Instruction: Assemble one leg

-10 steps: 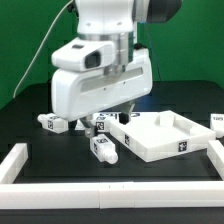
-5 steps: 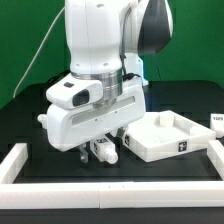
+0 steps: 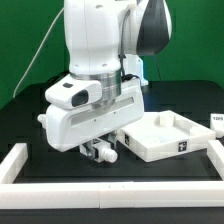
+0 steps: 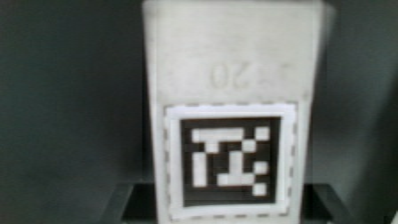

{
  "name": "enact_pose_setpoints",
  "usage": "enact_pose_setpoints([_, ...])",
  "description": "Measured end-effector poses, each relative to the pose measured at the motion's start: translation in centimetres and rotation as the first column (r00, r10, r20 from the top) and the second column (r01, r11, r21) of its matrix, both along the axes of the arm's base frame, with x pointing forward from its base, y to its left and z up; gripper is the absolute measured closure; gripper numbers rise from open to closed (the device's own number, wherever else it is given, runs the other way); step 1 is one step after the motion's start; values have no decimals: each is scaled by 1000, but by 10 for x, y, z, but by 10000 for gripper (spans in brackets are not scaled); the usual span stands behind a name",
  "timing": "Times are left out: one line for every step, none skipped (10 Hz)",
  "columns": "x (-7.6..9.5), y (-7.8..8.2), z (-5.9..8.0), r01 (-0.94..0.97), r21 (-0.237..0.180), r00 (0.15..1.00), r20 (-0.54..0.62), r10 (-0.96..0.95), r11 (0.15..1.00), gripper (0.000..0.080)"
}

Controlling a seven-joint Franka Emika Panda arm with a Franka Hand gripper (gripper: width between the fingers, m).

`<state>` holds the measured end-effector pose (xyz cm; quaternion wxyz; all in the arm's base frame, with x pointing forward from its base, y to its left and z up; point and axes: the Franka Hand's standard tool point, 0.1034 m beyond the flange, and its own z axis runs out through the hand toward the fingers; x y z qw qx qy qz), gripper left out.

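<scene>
One leg (image 3: 101,152), a small white peg with a black-and-white tag, lies on the black table in front of the white tray-like panel (image 3: 165,138). My gripper (image 3: 96,150) is down over it, and the big white hand hides part of it. In the wrist view the leg (image 4: 231,110) fills the picture with its tag facing the camera. Its near end sits between the two dark fingers (image 4: 143,203), which lie against its sides. Another leg is partly hidden behind the hand, and one more is in plain view at the right edge.
A white rail (image 3: 110,172) runs along the front of the table and up the exterior view's left side (image 3: 14,160). Another leg shows at the exterior view's right edge.
Over the last second the hand came down and forward onto the front leg, hiding most of the left leg. In the last half second it has hardly moved.
</scene>
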<state>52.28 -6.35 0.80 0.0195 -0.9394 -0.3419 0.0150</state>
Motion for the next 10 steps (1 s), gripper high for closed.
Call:
enact_pose_setpoints([0,-2,0,1,-1,1000,1,-1,1000,515])
enact_pose_setpoints([-1,-18,0,13,-3,1000,13,-13,1000,515])
enact_pose_setpoints([-6,-42,0,47,-6,999,13,-47,999,515])
enact_pose_setpoints([-11,-65,0,80,-11,997,14,-80,997,515])
enact_pose_setpoints([-13,-74,0,97,-11,995,14,-97,995,515])
enact_pose_setpoints([-13,-75,0,98,-11,995,13,-98,995,514])
enact_pose_setpoints([-13,-74,0,96,-11,995,14,-96,995,514])
enact_pose_setpoints([-13,-74,0,96,-11,995,14,-96,995,514])
enact_pose_setpoints([-12,-72,1,100,-12,995,12,-100,995,514])
enact_pose_setpoints([-11,-60,17,99,-12,995,10,-99,995,456])
